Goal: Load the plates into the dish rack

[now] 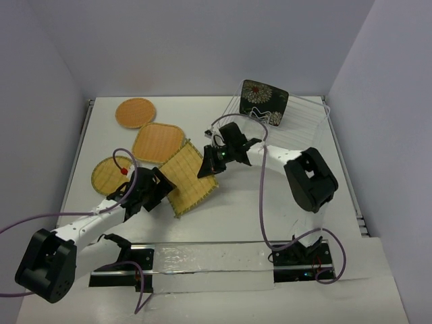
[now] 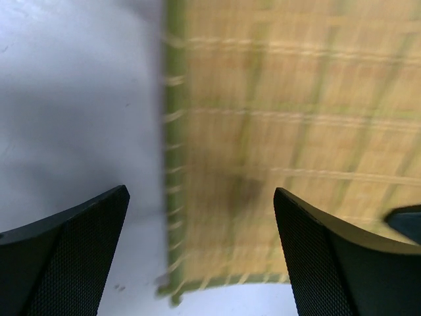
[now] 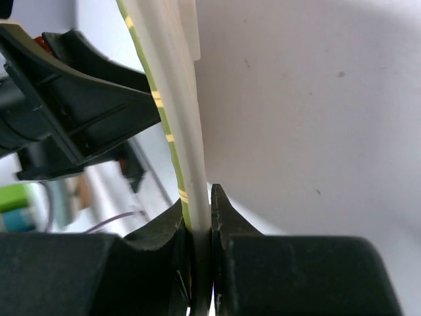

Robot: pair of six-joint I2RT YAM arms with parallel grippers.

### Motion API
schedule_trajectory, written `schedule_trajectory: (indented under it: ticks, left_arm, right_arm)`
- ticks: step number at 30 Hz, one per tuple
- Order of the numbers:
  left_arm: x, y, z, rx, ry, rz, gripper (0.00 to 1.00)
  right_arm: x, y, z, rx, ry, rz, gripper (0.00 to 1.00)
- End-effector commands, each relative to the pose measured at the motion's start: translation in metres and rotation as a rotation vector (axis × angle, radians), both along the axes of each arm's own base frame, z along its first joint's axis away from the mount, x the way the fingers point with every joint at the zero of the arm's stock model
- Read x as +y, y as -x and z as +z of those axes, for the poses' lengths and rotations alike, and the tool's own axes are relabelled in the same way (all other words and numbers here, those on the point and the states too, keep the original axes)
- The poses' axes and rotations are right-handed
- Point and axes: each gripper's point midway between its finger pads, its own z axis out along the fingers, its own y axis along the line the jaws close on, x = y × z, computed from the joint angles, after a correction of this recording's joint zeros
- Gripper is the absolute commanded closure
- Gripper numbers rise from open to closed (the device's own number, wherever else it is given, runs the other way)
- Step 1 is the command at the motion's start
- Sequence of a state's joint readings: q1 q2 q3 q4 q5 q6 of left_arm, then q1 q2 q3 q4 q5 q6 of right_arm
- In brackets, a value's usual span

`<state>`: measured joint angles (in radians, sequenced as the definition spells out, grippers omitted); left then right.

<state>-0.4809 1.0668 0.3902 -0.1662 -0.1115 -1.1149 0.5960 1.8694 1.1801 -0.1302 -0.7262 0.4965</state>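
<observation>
Right end effector (image 3: 210, 197) is clamped on the thin rim of the yellow woven-look square plate (image 1: 189, 179). That plate is held up over the table (image 1: 236, 223), well to the left of the dish rack (image 1: 307, 121). Left end effector (image 1: 160, 187) stands wide open over the plate's edge farthest from the rack. To do this well, I judge the pinch should sit deep, and the plate should be turned upright before its edge drops between the rack's thin wire prongs, beside the black flowered plate (image 1: 264, 98) standing there. The woven plate looks flat, rigid, matte and green-trimmed; the rack is silvery and see-through.
</observation>
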Motion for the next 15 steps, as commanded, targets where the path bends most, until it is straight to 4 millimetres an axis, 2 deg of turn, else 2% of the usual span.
schedule_trajectory:
  ticks: [1, 3, 5, 6, 7, 8, 9, 11, 12, 14, 15]
  left_arm:
    - [0.003, 0.004, 0.032, -0.007, -0.013, 0.002, 0.01]
    - [0.006, 0.001, 0.054, -0.056, -0.01, 0.01, 0.01]
    - [0.01, -0.002, 0.082, -0.122, -0.007, 0.017, 0.01]
    - [0.011, -0.003, 0.094, -0.155, -0.007, 0.013, 0.01]
    - [0.013, -0.004, 0.101, -0.179, -0.014, 0.012, 0.01]
    - [0.018, -0.007, 0.108, -0.207, -0.03, 0.03, 0.01]
    - [0.019, -0.008, 0.11, -0.213, -0.034, 0.035, 0.01]
    - [0.027, -0.015, 0.118, -0.233, -0.08, 0.06, 0.01]
    - [0.03, -0.018, 0.122, -0.235, -0.102, 0.068, 0.01]
    - [0.033, -0.024, 0.129, -0.24, -0.127, 0.085, 0.01]
    - [0.033, -0.026, 0.13, -0.242, -0.135, 0.087, 0.01]
  right_arm:
    - [-0.033, -0.038, 0.066, -0.381, 0.13, -0.072, 1.0]
    - [-0.051, -0.055, 0.097, -0.484, 0.154, -0.139, 1.0]
    - [-0.078, -0.074, 0.141, -0.642, 0.174, -0.199, 1.0]
    - [-0.092, -0.085, 0.17, -0.737, 0.171, -0.223, 1.0]
    - [-0.1, -0.091, 0.189, -0.798, 0.167, -0.236, 1.0]
    - [-0.112, -0.101, 0.218, -0.871, 0.158, -0.264, 1.0]
    - [-0.114, -0.102, 0.228, -0.916, 0.157, -0.247, 1.0]
    - [-0.133, -0.107, 0.289, -1.148, 0.169, -0.201, 1.0]
    - [-0.142, -0.109, 0.312, -1.239, 0.192, -0.201, 1.0]
    - [-0.156, -0.115, 0.33, -1.337, 0.252, -0.185, 1.0]
    - [-0.165, -0.122, 0.333, -1.377, 0.302, -0.165, 1.0]
